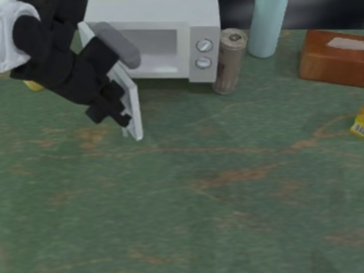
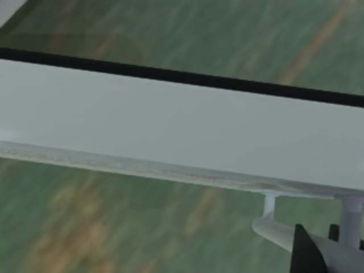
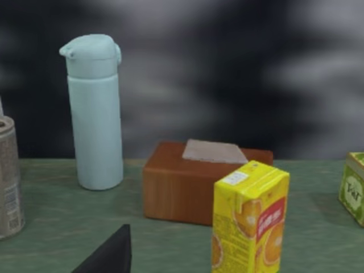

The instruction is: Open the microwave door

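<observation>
Gripping the microwave door (image 1: 129, 96) (swung open).

The microwave (image 1: 170, 34) is white, with two round grey knobs (image 1: 203, 54) on a pale grey strip at its right end, and its open cavity shows dull grey. The microwave door (image 1: 128, 108) is white, edged in black along one side in the left wrist view. The left gripper (image 1: 111, 111) is black on a black arm with a grey band. The table (image 1: 227, 199) is mottled green streaked with rusty orange. At the far right stand a tan can (image 1: 229, 60) with dark print, a pale aqua bottle (image 3: 94, 114), and a reddish-brown tissue box (image 3: 187, 182) with a beige top. A yellow juice carton (image 3: 249, 219) bears orange fruit and a red label.
</observation>
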Robot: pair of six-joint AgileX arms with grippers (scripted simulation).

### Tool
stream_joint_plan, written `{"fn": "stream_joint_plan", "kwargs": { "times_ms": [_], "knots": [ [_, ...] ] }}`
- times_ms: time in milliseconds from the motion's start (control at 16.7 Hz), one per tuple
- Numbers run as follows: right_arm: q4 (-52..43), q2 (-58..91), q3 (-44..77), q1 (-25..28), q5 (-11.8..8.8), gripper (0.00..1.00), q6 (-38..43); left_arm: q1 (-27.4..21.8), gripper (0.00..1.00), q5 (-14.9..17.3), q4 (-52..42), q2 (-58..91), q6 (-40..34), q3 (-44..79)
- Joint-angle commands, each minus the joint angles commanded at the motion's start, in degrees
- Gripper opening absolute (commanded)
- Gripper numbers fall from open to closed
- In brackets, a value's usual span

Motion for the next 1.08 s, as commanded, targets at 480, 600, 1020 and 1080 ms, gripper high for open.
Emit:
{"fn": "stream_joint_plan", "kwargs": {
  "times_ms": [480,600,1020,1080],
  "knots": [
    [0.0,0.0,0.0,0.0,0.0,1.00,0.0,0.0,0.00,0.0,0.0,0.0,0.0,0.0],
    [0.0,0.0,0.0,0.0,0.0,1.00,0.0,0.0,0.00,0.0,0.0,0.0,0.0,0.0],
    [0.0,0.0,0.0,0.0,0.0,1.00,0.0,1.7,0.00,2.1,-1.6,-0.1,4.4,-0.2],
    [0.0,0.0,0.0,0.0,0.0,1.00,0.0,2.3,0.00,2.6,-2.1,-0.1,5.8,-0.3]
  ]
}}
